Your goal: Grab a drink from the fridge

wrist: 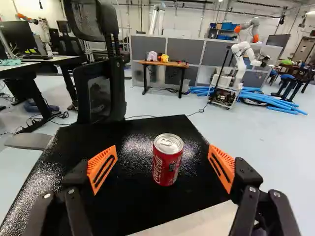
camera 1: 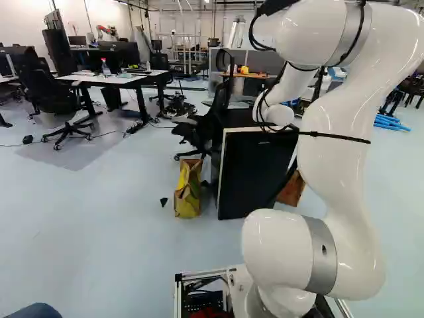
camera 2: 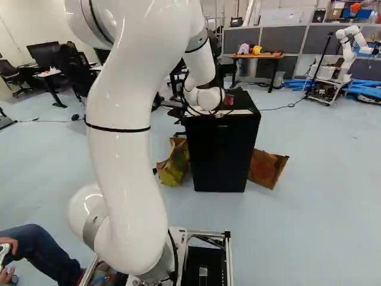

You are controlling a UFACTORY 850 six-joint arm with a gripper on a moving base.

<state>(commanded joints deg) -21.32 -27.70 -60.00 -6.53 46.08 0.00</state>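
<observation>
Looking left of the black two-fingered gripper (camera 2: pixel 225 111) and well beyond it, seeing a light-topped desk on black legs (wrist: pixel 42 61). Coming nearer on that side, finding a black mesh-backed office chair (wrist: pixel 98 93) near a black box-shaped fridge (camera 2: pixel 217 158) and, lower down, a crumpled yellow-green bag (camera 2: pixel 174 164) just beside the fridge. Holding the gripper's fingers wide apart, with orange pads (wrist: pixel 102 167) facing across the gap. Seeing a red metal soda can with a silver lid (wrist: pixel 167 160) upright on the fridge's glossy top, ahead of the gripper and in line with that gap, touching neither pad. Passing a brown-topped table (wrist: pixel 163 64) far beyond the can, then a tilted tan paper bag (camera 2: pixel 266 168) low to the gripper's right. Ending well beyond with another robot (wrist: pixel 239 51) in white and long blue tubes (wrist: pixel 281 104).
</observation>
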